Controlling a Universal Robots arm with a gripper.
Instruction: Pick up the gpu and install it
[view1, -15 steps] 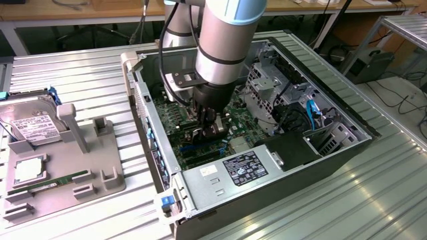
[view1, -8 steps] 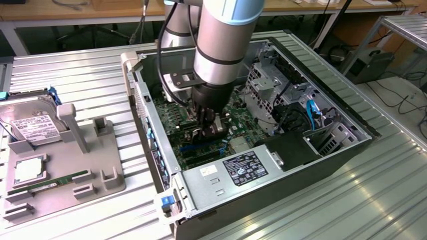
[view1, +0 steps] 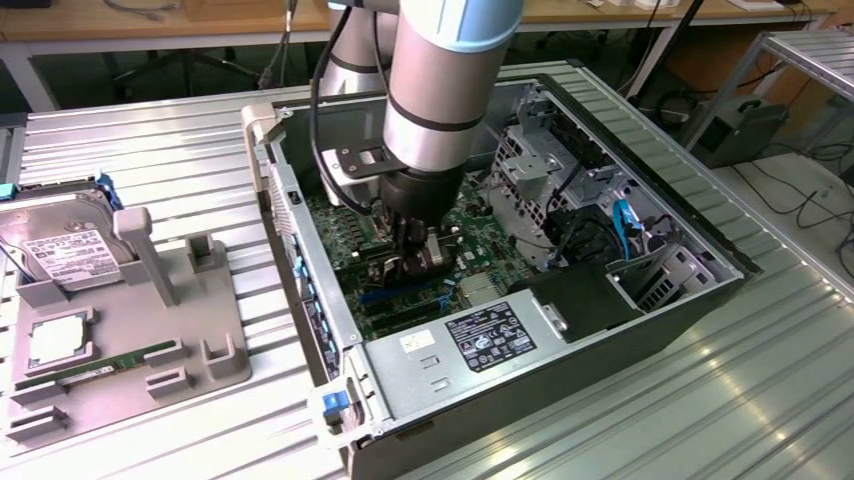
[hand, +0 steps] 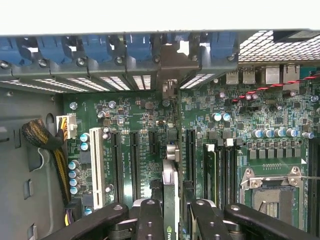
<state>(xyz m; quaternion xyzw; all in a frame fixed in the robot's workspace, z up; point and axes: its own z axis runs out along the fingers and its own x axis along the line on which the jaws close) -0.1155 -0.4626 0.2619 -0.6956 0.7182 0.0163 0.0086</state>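
Clamped black gripper (hand: 175, 225) fingers (hand: 150, 220) on the thin flat black gpu card (hand: 170, 185), held on edge between them. Stood upright over the black expansion slots (hand: 134, 160) near the middle of the green motherboard (hand: 150, 115); seated or not, could not tell. Reached with its pale metal bracket (hand: 172, 62) the rear wall of the open dark computer case (view1: 601, 370), under blue clips (hand: 140, 47).

In the upper middle of the exterior view the arm (view1: 434, 90) is seen as a thick silver-grey tube, capped by a pale blue ring (view1: 474, 40) and crossed by a thin black band (view1: 427, 125). A black cable (view1: 315, 110) is hung beside it. The gripper (view1: 416, 268) is finished in black, and its rounded fingers (hand: 150, 220) are dotted with small silver screws (hand: 150, 202)
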